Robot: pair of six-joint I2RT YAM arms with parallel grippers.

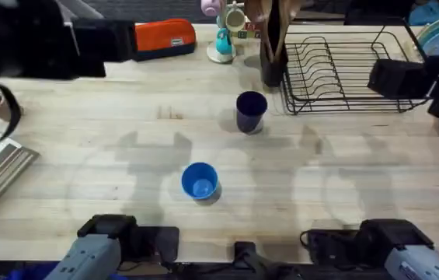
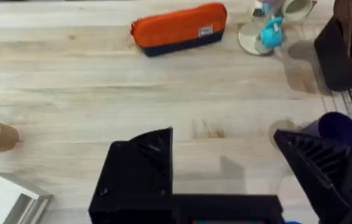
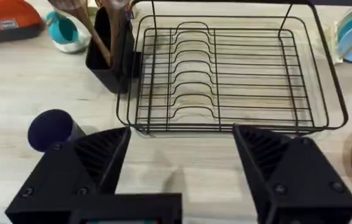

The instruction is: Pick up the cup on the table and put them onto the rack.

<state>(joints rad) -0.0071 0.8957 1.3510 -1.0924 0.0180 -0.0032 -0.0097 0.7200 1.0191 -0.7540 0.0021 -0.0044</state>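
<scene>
Left arm: raised close under the overhead camera, a large dark blurred shape across the upper left of that view, above the far left part of the table [image 1: 126,155].
Left gripper [image 2: 225,162]: jaws stand wide apart with bare wood between them, holding nothing; it hangs above the table and faces the far edge.
Right arm: its dark bulk sits at the right edge of the overhead view, beside the right end of the rack [image 1: 343,74].
Right gripper [image 3: 179,162]: jaws wide, nothing between them; it hangs above the table just in front of the near rail of the rack [image 3: 225,81].
Navy cup [image 1: 251,111]: upright on the table, near the rack's left front corner and apart from it; in the left wrist view its rim [image 2: 332,127] peeks from behind one finger, and in the right wrist view it [image 3: 50,129] stands beside one finger.
Blue cup [image 1: 200,181]: upright on the table, nearer the arms' bases than the navy one, well apart from it and from the rack.
Rack contents: bare wire and plate slots as far as can be seen.
Utensil holder [image 1: 272,54]: just beside the rack's left end, top cut off by the frame.
Orange pouch [image 1: 165,37]: at the far edge, partly covered by the left arm in the overhead view.
Hard to make out: items at the left edge and the plates at the right edge are cut off.
</scene>
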